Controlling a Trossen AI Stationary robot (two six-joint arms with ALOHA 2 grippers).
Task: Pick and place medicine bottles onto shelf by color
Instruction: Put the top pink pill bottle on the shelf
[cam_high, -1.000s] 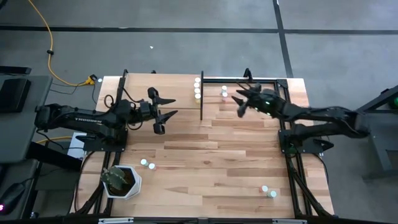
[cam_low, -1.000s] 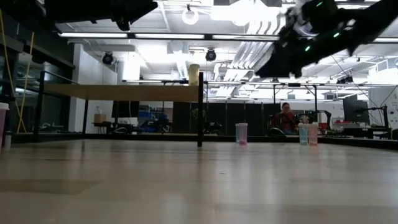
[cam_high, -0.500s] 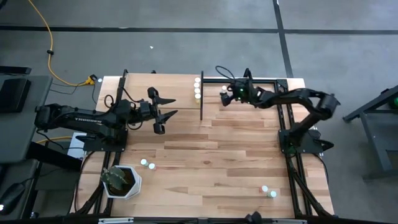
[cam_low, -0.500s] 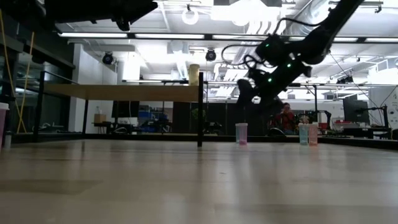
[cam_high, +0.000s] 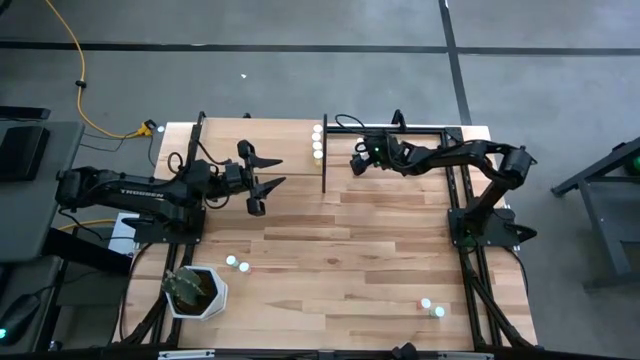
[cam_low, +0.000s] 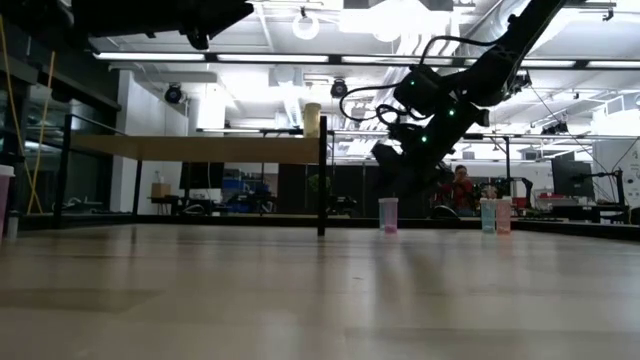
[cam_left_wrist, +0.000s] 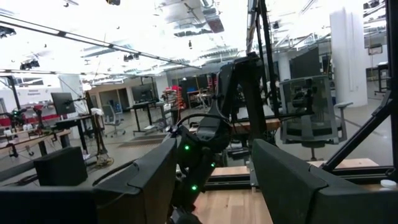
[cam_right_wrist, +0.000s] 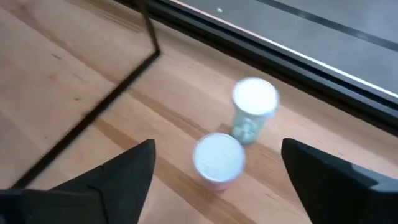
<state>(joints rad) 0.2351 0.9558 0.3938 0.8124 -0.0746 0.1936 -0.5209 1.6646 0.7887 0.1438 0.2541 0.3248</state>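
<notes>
High view, going from the left side of the table: the left gripper (cam_high: 262, 182) hangs over the shelf's front edge, its fingers spread and nothing between them. A white pot with a green plant (cam_high: 196, 290) sits near the front left corner, with two small bottles (cam_high: 237, 264) just to its right. On the shelf's right edge four bottles (cam_high: 317, 138) stand in a short row, white ones toward the back and a yellowish one nearest the front.

Further right, the right gripper (cam_high: 358, 160) reaches in over the back of the table, just past the shelf's black post. Its wrist view shows the fingers (cam_right_wrist: 118, 174) standing wide apart with two bottles on the wood between them: a pink-bodied one with a white cap (cam_right_wrist: 217, 158) closer to the gripper and a pale blue-green one (cam_right_wrist: 253, 109) just beyond it. Neither touches a finger. The low view shows the right gripper (cam_low: 392, 170) poised directly above the pink bottle (cam_low: 388, 214), which stands upright on the table.

Two more bottles (cam_high: 431, 306) sit near the front right corner.
</notes>
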